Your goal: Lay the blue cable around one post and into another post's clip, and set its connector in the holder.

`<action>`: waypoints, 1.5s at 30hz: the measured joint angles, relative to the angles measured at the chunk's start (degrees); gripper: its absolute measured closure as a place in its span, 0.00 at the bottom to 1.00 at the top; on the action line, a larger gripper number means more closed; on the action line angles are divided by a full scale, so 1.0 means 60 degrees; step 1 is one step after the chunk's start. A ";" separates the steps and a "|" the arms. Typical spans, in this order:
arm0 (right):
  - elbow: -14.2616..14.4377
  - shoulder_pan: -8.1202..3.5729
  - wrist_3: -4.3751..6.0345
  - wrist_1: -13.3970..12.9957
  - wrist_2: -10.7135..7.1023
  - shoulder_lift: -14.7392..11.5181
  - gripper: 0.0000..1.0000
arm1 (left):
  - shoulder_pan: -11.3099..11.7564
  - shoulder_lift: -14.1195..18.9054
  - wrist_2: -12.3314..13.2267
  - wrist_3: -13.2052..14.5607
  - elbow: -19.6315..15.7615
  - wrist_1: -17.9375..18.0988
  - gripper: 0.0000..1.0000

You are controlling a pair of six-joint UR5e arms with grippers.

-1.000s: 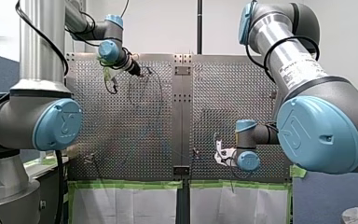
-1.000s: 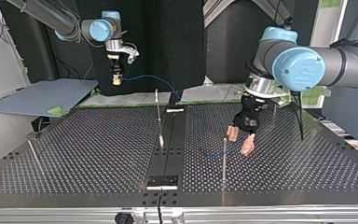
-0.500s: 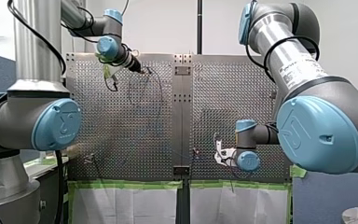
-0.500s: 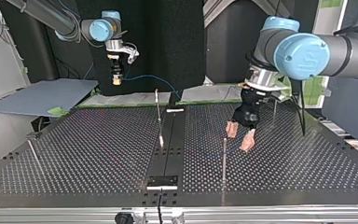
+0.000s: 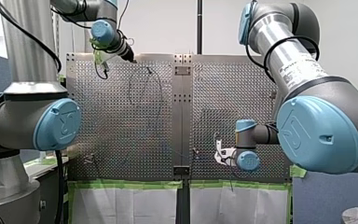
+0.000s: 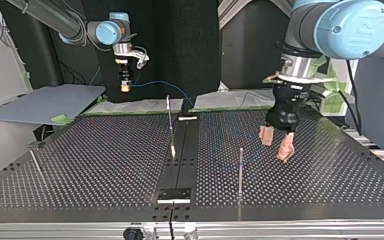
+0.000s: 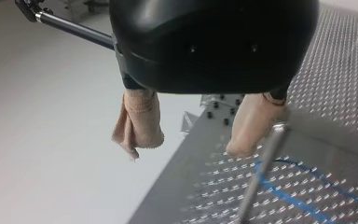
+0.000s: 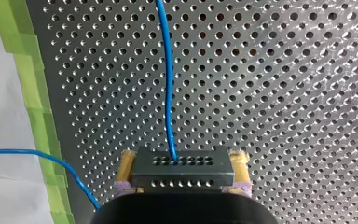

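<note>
1. Hanging wide and empty beside the post point(image 7: 261, 172), the left pincer point(image 7: 189, 147) could knock it when dipping for the blue cable point(image 7: 289, 196) lying slack on the surface point(image 7: 335, 93).
2. The right pincer point(image 6: 125, 87) clamps the connector point(image 8: 182, 172) aloft; tugging could snag the cable.
</note>
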 joint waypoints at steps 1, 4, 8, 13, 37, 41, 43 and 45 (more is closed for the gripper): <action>-0.0011 -0.0001 0.0002 0.0010 -0.0004 0.0000 1.00 | -0.0006 0.0015 -0.0097 0.0097 0.0092 -0.0099 0.00; -0.0030 0.0000 0.0012 0.0009 -0.0007 0.0000 1.00 | -0.0043 0.0038 -0.0333 0.0428 0.0417 -0.0432 0.00; -0.0076 0.0000 0.0014 0.0033 -0.0015 -0.0001 1.00 | -0.0067 -0.0001 -0.0150 0.0886 0.0872 -0.0885 0.00; -0.0181 -0.0001 -0.0023 0.0232 -0.0019 -0.0003 1.00 | -0.0154 -0.0154 0.0124 0.1382 0.1369 -0.1387 0.00; -0.0279 0.0009 -0.0112 0.0359 -0.0019 0.0006 1.00 | -0.0405 -0.0777 -0.0872 0.3698 0.2074 -0.3699 0.00; -0.0281 0.0021 -0.0112 0.0372 -0.0018 0.0005 1.00 | -0.0432 -0.0776 -0.0848 0.4075 0.2076 -0.4080 0.00; -0.0282 0.0031 -0.0112 0.0372 -0.0019 0.0006 1.00 | -0.0442 -0.0776 -0.0835 0.4231 0.2076 -0.4230 0.00; -0.0282 0.0036 -0.0112 0.0371 -0.0019 0.0006 1.00 | -0.0455 -0.0776 -0.0830 0.4421 0.2076 -0.4420 0.00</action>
